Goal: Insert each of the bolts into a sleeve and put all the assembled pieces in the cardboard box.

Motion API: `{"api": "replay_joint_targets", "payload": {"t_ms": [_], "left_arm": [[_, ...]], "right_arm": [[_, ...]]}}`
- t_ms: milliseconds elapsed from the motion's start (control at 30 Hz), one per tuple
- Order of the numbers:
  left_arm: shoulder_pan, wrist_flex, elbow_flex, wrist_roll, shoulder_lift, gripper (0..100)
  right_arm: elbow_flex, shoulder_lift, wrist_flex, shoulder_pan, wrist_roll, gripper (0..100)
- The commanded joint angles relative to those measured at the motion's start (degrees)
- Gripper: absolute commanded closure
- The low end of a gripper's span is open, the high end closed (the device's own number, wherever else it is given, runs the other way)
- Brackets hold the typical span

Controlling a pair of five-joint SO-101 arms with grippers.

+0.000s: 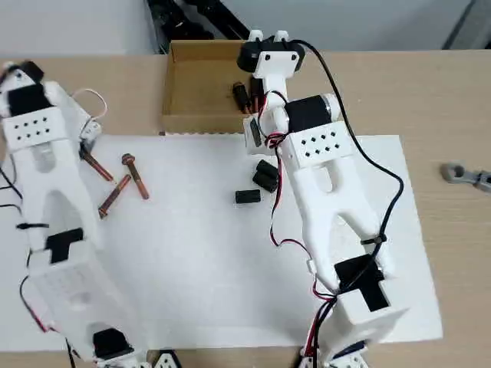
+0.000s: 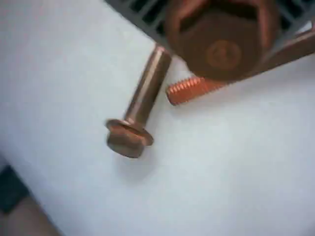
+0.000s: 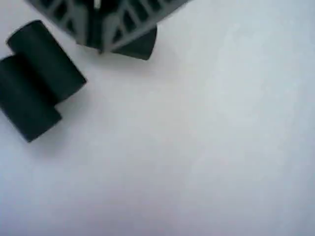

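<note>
- The left gripper (image 1: 86, 151) looked pinched shut on a copper bolt (image 2: 221, 44). Its hex head sat right against the jaw, and the shank ran off toward 4 o'clock in the high view.
- Two loose bolts, one (image 1: 136, 176) and another (image 1: 113, 195), lay on the white sheet (image 1: 192, 253) just beside that gripper at 3 to 4 o'clock. They were close together, but I couldn't tell if they touched.
- The right gripper (image 3: 101, 29) hung low over the sleeves, and I honestly couldn't tell whether it was spread or closed. A single sleeve (image 3: 140, 46) was partly tucked under it, and a sleeve pair (image 3: 34, 78) lay side by side nearby, touching each other.
- The cardboard box (image 1: 180, 84) sat at 12 o'clock from the sleeves. There was a dark piece (image 1: 242, 93) near its right wall, too small to identify.
- My take on handling: the bolts were stiff, hefty metal with slick shanks that'd roll. I'd hold one just under the flange so the threaded end stays free.
- The sleeves looked light and roll-prone, so I'd squeeze one across the outside and keep the bore open.
</note>
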Motion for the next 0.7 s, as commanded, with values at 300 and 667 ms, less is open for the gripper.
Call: {"api": "replay_joint_targets", "payload": {"t_ms": [300,667], "left_arm": [[0.00,0.62,0.04,-9.23,-16.35,100],[-0.35,0.53,0.13,-19.69,-32.79,100]], "right_arm": [[-0.26,-3.56,0.31,-0.13,-0.79,99.4],[0.70,-1.71,5.85,-4.79,-0.26,99.5]]}}
